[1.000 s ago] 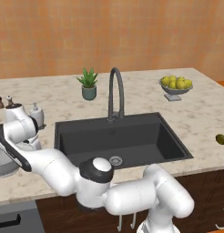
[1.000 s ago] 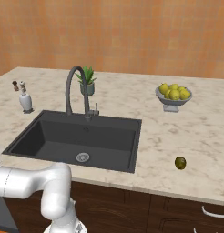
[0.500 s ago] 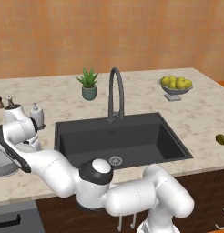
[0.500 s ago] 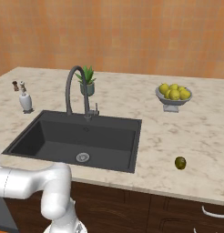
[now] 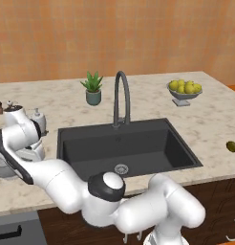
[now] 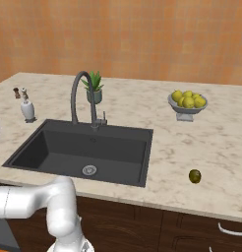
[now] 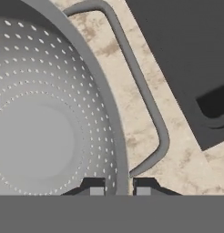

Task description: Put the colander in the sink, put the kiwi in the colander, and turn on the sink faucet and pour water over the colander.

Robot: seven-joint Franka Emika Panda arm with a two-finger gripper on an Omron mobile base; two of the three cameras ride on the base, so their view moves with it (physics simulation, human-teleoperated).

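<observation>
Two dark fingertips of the claw (image 7: pixel 116 190) stand pinched together on the rim of the colander (image 7: pixel 45 123), one inside the perforated wall and one outside, just where a thin looped side handle meets the rim. The colander is held just above the marbled counter (image 5: pixel 210 119) off to the left of the sink (image 5: pixel 126 146), and from the left base camera only a sliver of its grey rim (image 5: pixel 2 165) shows behind the white arm that reaches over it. The black basin holds nothing but its round silver drain (image 6: pixel 89 170). The sink faucet (image 5: pixel 121 98) arches over the back edge of the basin, with a small potted plant (image 5: pixel 93 88) behind it. The kiwi (image 6: pixel 194 175) lies on the counter well to the right of the sink, near the front edge. A grey bowl of yellow fruit (image 6: pixel 187 104) stands farther back on that side, and a white soap bottle (image 6: pixel 27 109) stands left of the basin.
</observation>
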